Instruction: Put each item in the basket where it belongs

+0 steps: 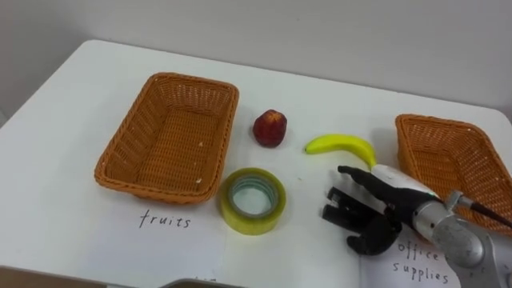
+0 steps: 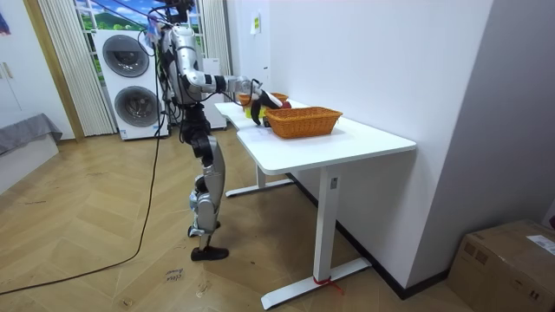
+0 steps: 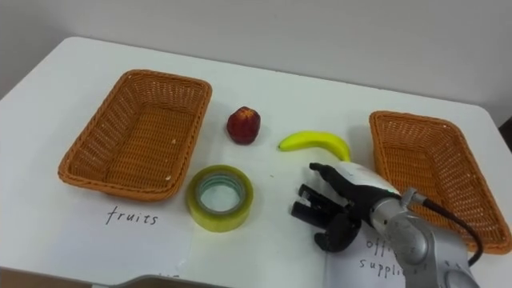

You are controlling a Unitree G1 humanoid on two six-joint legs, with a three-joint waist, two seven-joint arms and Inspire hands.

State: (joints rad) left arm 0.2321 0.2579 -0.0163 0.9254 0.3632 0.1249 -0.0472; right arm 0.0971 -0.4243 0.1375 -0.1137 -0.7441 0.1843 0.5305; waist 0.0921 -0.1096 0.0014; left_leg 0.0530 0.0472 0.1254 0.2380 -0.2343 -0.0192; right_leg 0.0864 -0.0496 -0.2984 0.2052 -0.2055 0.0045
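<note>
Now | right hand [image 1: 370, 210] rests at five o'clock of the banana [image 1: 342, 145], fingers apart, empty | tape roll [image 1: 252, 200] at its nine o'clock | apple [image 1: 270, 128] at twelve o'clock of the tape roll | all on the table [image 1: 72, 96]

The right-hand wicker basket [image 1: 448, 122] runs off the left eye view's right edge. The right hand [image 1: 372, 210] covers the right end of the banana [image 1: 340, 144]. In the room view, we cannot tell apart the things past that basket: too small.
</note>
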